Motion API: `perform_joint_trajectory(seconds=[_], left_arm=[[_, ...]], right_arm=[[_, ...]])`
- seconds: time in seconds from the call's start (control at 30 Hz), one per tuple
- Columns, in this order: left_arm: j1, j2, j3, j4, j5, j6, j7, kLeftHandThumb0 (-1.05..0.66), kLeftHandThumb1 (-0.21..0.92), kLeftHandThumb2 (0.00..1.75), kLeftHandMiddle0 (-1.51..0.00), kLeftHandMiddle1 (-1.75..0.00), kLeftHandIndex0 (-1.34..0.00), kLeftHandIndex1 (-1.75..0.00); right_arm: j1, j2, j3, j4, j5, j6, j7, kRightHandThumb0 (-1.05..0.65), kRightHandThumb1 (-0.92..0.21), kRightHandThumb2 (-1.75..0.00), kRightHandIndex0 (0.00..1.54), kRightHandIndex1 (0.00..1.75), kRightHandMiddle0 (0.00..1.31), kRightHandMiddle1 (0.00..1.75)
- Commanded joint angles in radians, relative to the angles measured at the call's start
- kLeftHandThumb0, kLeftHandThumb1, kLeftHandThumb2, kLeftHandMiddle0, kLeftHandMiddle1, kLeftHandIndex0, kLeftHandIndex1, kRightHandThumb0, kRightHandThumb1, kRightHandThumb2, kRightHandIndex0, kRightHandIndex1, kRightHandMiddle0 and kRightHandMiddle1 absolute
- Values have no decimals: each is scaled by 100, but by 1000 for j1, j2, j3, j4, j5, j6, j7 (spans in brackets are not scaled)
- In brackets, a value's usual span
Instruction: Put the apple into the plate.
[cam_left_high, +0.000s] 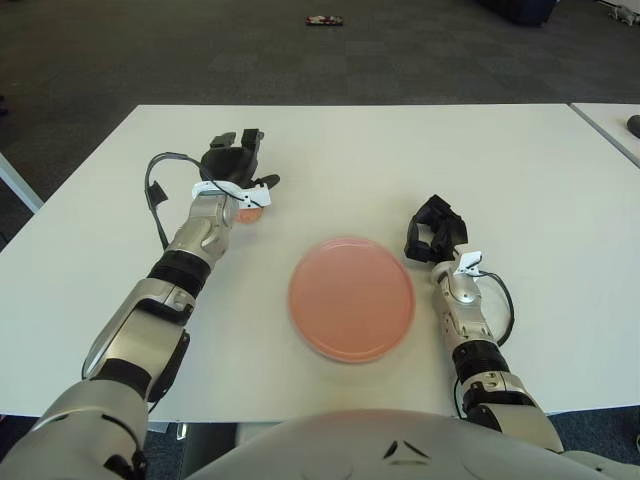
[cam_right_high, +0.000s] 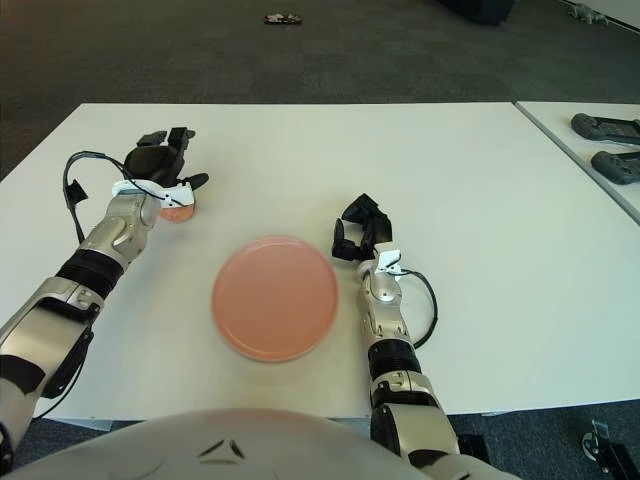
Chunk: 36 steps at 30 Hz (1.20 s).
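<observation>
While our left hand (cam_left_high: 236, 170) hovers spread directly over the apple (cam_left_high: 249, 211), not yet closed on it, the fruit sits on the counter (cam_left_high: 520, 160) up and left of the plate (cam_left_high: 351, 297); our right hand (cam_left_high: 433, 232), fingers curled empty, shows just right of the plate.

The apple (cam_left_high: 249, 211) is small, reddish-orange and mottled, and it sits on the white table to my left, far side of the plate (cam_left_high: 351, 297) and well apart from it. Most of it is hidden under my left hand (cam_left_high: 233, 166), so only its near lower part shows. The plate is round, flat and salmon pink, lying level in front of me with nothing on it.
</observation>
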Motion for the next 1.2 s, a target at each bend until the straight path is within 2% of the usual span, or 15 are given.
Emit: perform_joint_trajectory(seconds=[0.0, 0.1, 0.23, 0.57, 0.8, 1.0, 1.17], left_arm=[[-21, 34, -33, -45, 16, 43, -145, -101, 92, 97, -38, -32, 0, -75], [-19, 41, -43, -70, 19, 68, -207, -102, 92, 99, -32, -47, 0, -73], [-26, 54, -62, -98, 27, 95, -298, -102, 92, 101, -31, -55, 0, -69], [-29, 93, -78, -176, 37, 124, -442, -101, 92, 105, -31, -58, 0, -65], [-41, 106, -97, -185, 60, 159, -532, -100, 92, 106, -31, -55, 0, -60], [-48, 132, -116, -214, 102, 198, -630, -100, 92, 106, -40, -59, 0, -60], [-47, 131, -126, -220, 149, 242, -638, -101, 92, 106, -44, -61, 0, -61]], right_arm=[[34, 7, -1, 38, 3, 48, -7, -51, -21, -144, 119, 175, 69, 175], [36, 9, -1, 37, 2, 47, -8, -51, -21, -144, 119, 175, 69, 175], [36, 10, -2, 38, 3, 45, -8, -51, -21, -144, 119, 175, 69, 175], [36, 14, -5, 40, 15, 35, 8, -51, -22, -143, 117, 175, 69, 175], [29, 15, -5, 51, 1, 36, -12, -51, -22, -143, 117, 175, 69, 175], [22, 14, -6, 62, 0, 38, -22, -51, -21, -143, 117, 175, 69, 175], [21, 14, -6, 66, 3, 36, -19, -51, -22, -143, 118, 175, 69, 175]])
